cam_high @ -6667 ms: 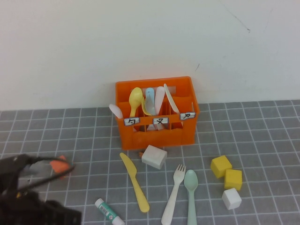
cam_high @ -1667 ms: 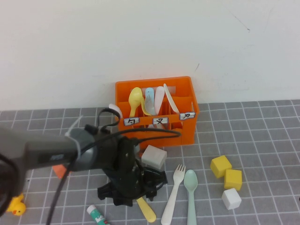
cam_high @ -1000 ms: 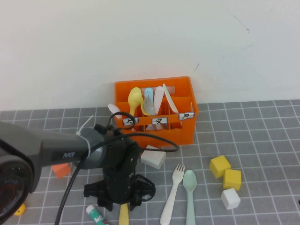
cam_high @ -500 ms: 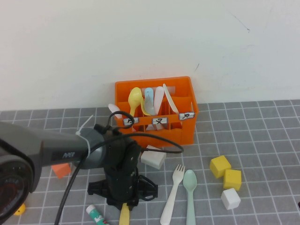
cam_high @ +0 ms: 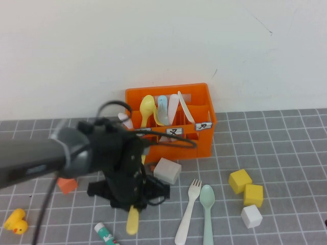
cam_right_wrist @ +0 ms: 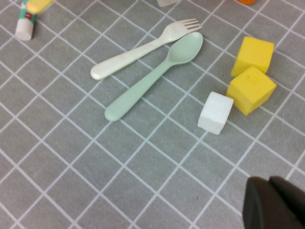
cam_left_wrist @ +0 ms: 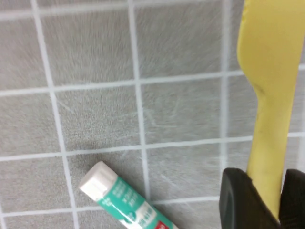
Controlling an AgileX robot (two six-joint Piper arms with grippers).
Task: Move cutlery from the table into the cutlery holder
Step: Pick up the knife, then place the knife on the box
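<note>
My left gripper (cam_high: 134,203) is shut on the yellow knife (cam_high: 133,220), held above the table (cam_high: 286,153) in front of the orange cutlery holder (cam_high: 171,122). In the left wrist view the knife (cam_left_wrist: 269,95) runs out from between the dark fingers (cam_left_wrist: 240,200). The white fork (cam_high: 188,212) and mint-green spoon (cam_high: 207,213) lie side by side on the table, right of the left arm; they also show in the right wrist view, fork (cam_right_wrist: 143,47) and spoon (cam_right_wrist: 155,76). My right gripper (cam_right_wrist: 274,205) is shut and empty, high above the table's near right.
A green-and-white tube (cam_high: 106,234) lies by the near edge, below the knife. A white block (cam_high: 167,170) sits in front of the holder. Two yellow cubes (cam_high: 247,188) and a white cube (cam_high: 252,216) lie at right. A small orange cube (cam_high: 66,185) and a yellow duck (cam_high: 15,221) are at left.
My left arm came in from the left, closed on the yellow knife and lifted it off the table; it has now moved toward the holder. The tube shifted slightly.
</note>
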